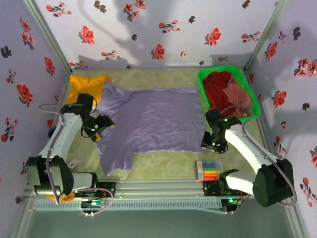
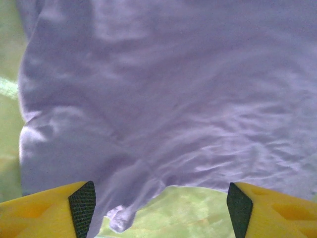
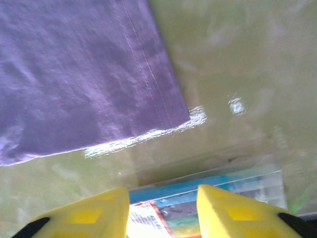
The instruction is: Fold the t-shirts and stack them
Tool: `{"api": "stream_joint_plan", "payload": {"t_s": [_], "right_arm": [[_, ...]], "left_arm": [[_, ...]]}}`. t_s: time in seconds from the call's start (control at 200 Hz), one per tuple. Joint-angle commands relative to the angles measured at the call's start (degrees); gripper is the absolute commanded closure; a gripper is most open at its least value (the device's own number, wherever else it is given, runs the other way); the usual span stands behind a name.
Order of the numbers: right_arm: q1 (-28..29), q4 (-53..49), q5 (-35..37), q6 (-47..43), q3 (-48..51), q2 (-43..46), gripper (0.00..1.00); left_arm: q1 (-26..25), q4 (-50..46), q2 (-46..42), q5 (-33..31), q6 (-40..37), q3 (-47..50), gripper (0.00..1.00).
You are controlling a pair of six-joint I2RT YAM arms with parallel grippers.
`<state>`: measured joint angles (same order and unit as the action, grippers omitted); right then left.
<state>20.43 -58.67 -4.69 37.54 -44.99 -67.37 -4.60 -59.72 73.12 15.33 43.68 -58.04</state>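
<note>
- Lavender t-shirt (image 1: 148, 119): spread flat and open in the middle of the table (image 1: 163, 166), with no fold made in it; I judge this the garment in hand.
- Left gripper (image 1: 101, 126): at the shirt's left edge, beside a sleeve. In my left wrist view my fingers (image 2: 81, 206) stand wide apart just short of the cloth's rumpled border, with nothing between them.
- Right gripper (image 1: 212, 141): at the shirt's near right corner. In my right wrist view the jaws stand partly apart and hold nothing; the hem corner lies just ahead, and a pack of coloured markers (image 3: 223, 183) lies below.
- Mustard-yellow t-shirt (image 1: 85, 85): set apart in the far left corner, touching the lavender sleeve (whether it is neatly folded or merely bunched I cannot tell).
- Green basket (image 1: 203, 77): at the far right, holding a dark red t-shirt (image 1: 218, 84) and a salmon-pink t-shirt (image 1: 237, 99), both crumpled.
- Progress, as I judge it: early. One shirt at most is put aside, one is laid out for folding, and two wait in the basket; no stack of two is built yet.
- Count: four t-shirts (one of each colour), one basket, one marker pack, two grippers.
</note>
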Motion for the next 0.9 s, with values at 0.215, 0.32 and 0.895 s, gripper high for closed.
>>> {"api": "stream_joint_plan", "payload": {"t_s": [0.215,0.32,0.895], "right_arm": [[-0.42,9.54,5.91,4.66,5.81,-2.67,0.62],[-1.29,11.99,7.23,4.65,6.55,-2.58,0.65],[-3.55,21.92,3.67,4.27,12.29,-7.55,0.72]], "left_arm": [[-1.63,-0.22,-2.42,-3.38,3.35,5.21,0.31],[-2.03,-0.56,-1.85,-3.94,3.34,5.98,0.32],[-2.17,-5.87,-7.63,-14.17,7.13,14.26,0.32]]}}
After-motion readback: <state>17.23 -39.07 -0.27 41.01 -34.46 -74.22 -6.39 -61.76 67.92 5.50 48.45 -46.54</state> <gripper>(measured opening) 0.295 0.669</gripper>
